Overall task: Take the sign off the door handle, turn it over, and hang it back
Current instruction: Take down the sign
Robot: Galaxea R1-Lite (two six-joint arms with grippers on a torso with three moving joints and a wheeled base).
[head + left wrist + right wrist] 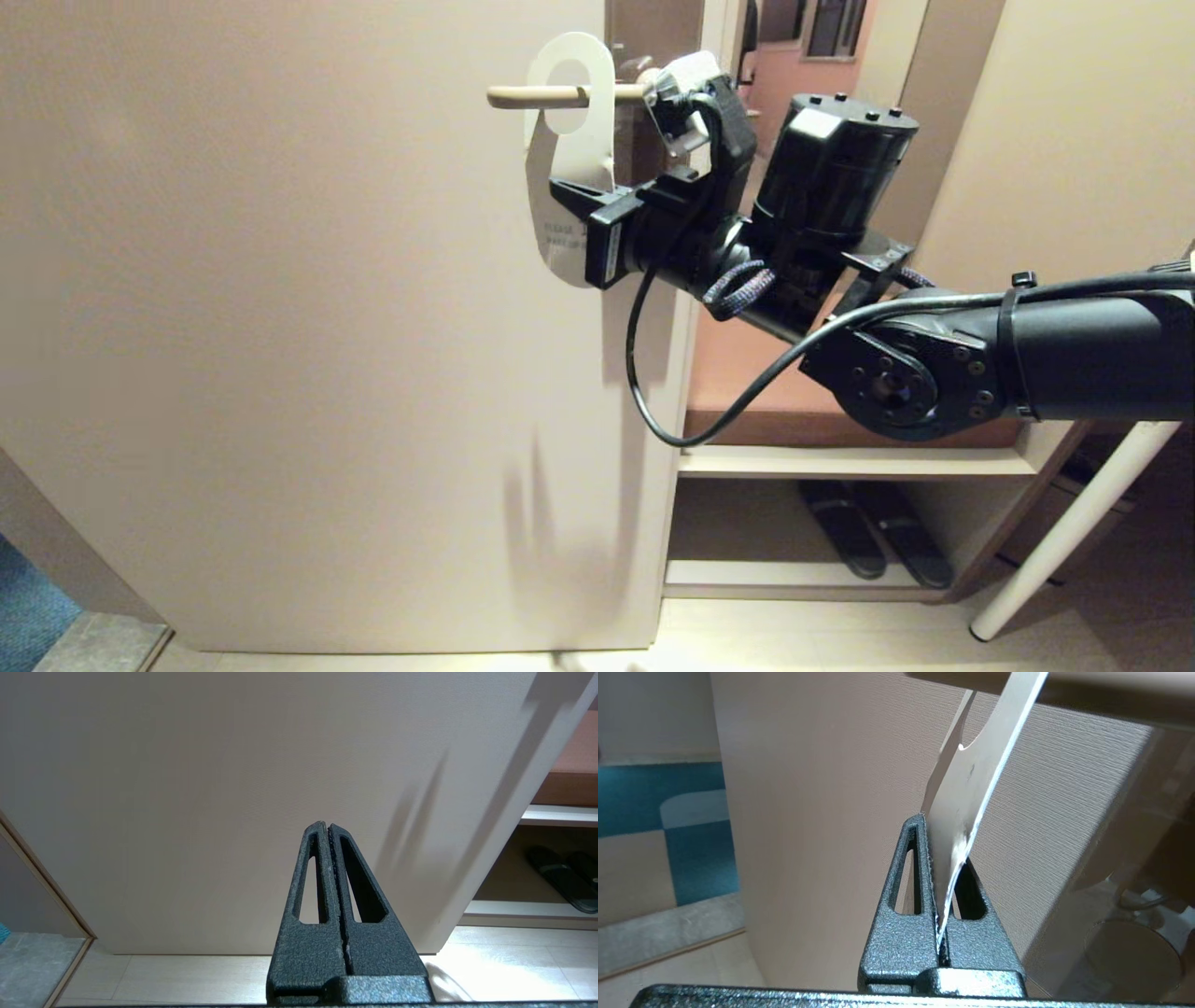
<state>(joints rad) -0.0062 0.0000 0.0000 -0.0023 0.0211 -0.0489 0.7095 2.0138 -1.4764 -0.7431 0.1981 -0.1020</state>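
Right wrist view: the right gripper has its jaws closed flat on the lower part of the sign, which passes up out of them as a thin sheet. Beyond the jaws the sheet leans slightly off the door and runs up to the handle, which crosses above and ahead of the jaws.

Head view: the right gripper reaches in from the right and pinches the sign about midway down. Above the jaws, the sign's large hole sits over the handle, whose free end lies further left. The side facing out is pale, with faint print just below the jaws.

Left wrist view: the left gripper is parked low, jaws pressed together on nothing, facing the bare lower door.

Judgement: the step in hand is either taking the sign off or hanging it back; which face now shows cannot be told with certainty. If removal, the next move calls for sliding the hole leftward along the handle past its free end, holding the sheet level so the rim does not snag.
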